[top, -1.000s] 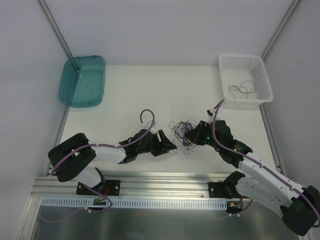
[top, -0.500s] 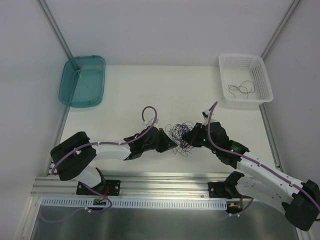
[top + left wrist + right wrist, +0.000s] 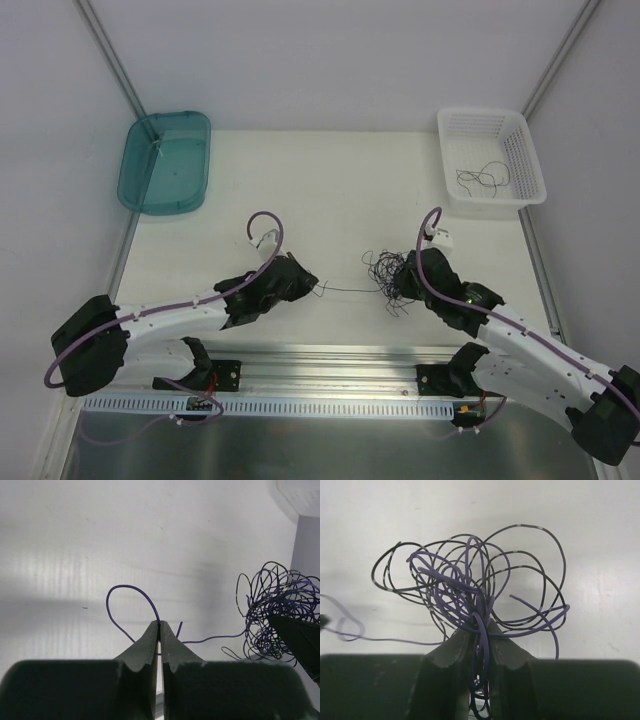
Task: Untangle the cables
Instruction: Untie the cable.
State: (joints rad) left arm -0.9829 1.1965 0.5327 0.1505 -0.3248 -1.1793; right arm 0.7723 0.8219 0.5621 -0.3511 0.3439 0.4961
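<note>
The cables (image 3: 470,590) were thin, smooth-coated strands, some plain purple with a slight sheen, others black flecked with pale marks. The fingers (image 3: 142,652) of the left gripper (image 3: 159,626) and of the right gripper (image 3: 480,625) looked like matt dark plastic, and the table (image 3: 330,180) was matt white. The teal tray (image 3: 165,165) was glossy see-through plastic, the basket (image 3: 523,160) white perforated plastic, and the rail (image 3: 330,365) brushed metal.

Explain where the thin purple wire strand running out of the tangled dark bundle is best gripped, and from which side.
Probably on the thin purple strand, at its straight stretch between the closed left gripper and the tangled bundle clamped by the right gripper. Come from above, fingers across it: there it runs alone over the white table, clear of the loops.
</note>
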